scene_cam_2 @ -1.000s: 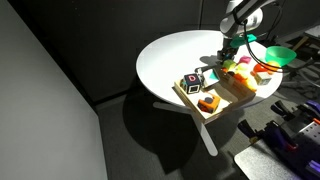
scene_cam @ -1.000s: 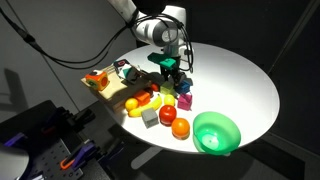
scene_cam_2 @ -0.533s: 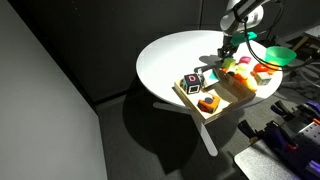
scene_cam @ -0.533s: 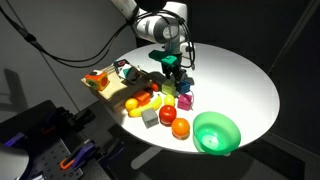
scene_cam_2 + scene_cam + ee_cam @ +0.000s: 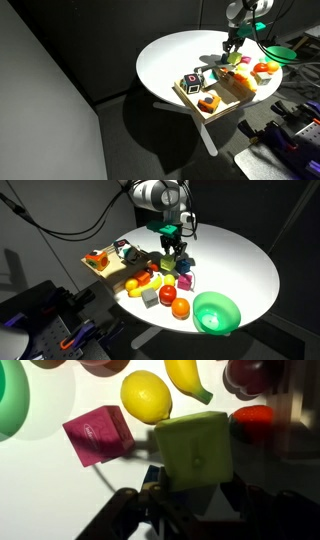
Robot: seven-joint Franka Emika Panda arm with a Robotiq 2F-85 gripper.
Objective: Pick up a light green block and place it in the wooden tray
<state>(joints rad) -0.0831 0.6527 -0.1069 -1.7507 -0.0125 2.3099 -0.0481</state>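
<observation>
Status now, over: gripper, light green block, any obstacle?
Gripper shut on light green block. Block above table, not yet in wooden tray. Lemon, pink block close by.

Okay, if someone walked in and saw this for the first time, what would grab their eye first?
Probably the gripper above the round white table, clamped on the light green block, which sits near the middle of the wrist view. Next comes the bright green bowl near the table's edge. Then the colourful jumble under the arm: a lemon, a banana and a pink block.
</observation>
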